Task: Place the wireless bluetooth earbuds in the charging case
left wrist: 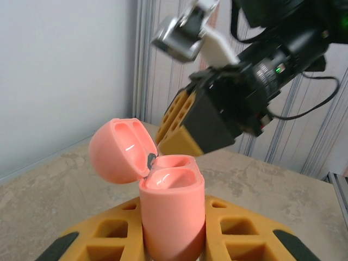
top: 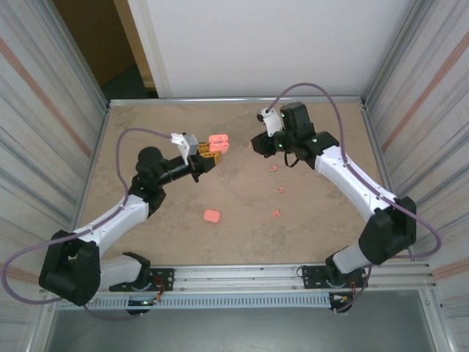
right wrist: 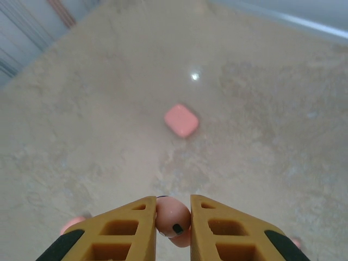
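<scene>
the left gripper (left wrist: pixel 173 242) is clamped narrow on the charging case (left wrist: pixel 173 209), holding it upright above the bench (top: pixel 176 242). its lid (left wrist: pixel 117 151) is hinged back to the left and both wells are bare. the right gripper (right wrist: pixel 173 228) is pinched tight on one earbud (right wrist: pixel 174 218), a salmon-pink piece with a dark spot facing the wrist camera. from above, the two grippers face each other over the far middle of the bench, near but apart (the right one's orange fingers (left wrist: pixel 182 122) hang just behind the open case in the left wrist view). three loose earbuds (top: pixel 280 191) lie in a ragged line on the bench on the right gripper's side. a closed case (top: pixel 212 216) lies flat near the middle, well apart from both grippers.
</scene>
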{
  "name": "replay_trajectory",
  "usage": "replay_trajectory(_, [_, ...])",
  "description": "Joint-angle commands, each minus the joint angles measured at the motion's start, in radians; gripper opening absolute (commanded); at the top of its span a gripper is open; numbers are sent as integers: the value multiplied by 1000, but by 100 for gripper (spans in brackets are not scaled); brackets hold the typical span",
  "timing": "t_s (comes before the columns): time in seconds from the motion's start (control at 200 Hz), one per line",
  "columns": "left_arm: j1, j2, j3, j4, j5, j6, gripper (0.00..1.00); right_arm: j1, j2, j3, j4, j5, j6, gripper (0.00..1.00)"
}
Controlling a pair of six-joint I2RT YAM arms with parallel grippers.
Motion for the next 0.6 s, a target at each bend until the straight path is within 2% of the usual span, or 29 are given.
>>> replay_trajectory(0.0, [5,13,31,53,7,-18,0,13,-67,-23,110,-59,54,19])
replay_trajectory(0.2, [5,37,31,80,13,-31,0,103,-112,-12,167,-9,22,20])
replay_trajectory(0.596, [4,39,24,97,20,-48,0,237,-92,18,228,101,-32,20])
